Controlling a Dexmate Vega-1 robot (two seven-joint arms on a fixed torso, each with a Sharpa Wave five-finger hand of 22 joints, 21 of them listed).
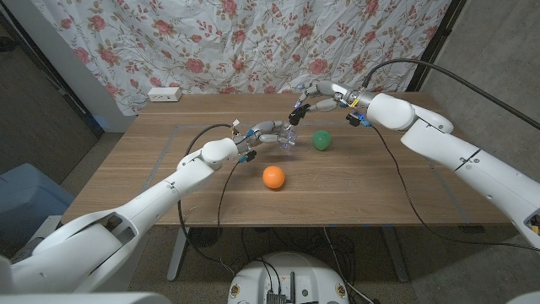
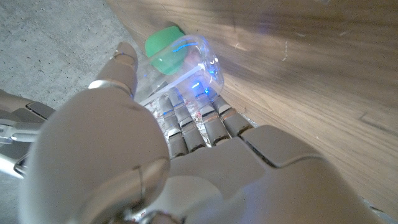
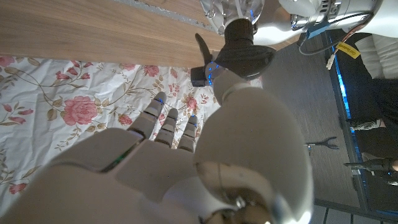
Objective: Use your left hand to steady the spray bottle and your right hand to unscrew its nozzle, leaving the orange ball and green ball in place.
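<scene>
My left hand (image 1: 268,133) grips the clear spray bottle (image 1: 288,138) mid-table, just beside the green ball (image 1: 321,140); the orange ball (image 1: 273,177) lies nearer me. My right hand (image 1: 321,99) is at the black nozzle (image 1: 298,111); I cannot tell whether it grasps it.

Risk: if my left grip slips, the bottle could swing into the green ball.

The right wrist view shows the nozzle's trigger (image 3: 203,48) close up; the head view does not.

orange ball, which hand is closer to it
Left. The left hand grips the spray bottle just behind the orange ball. The right hand is up at the nozzle, farther back.
</scene>
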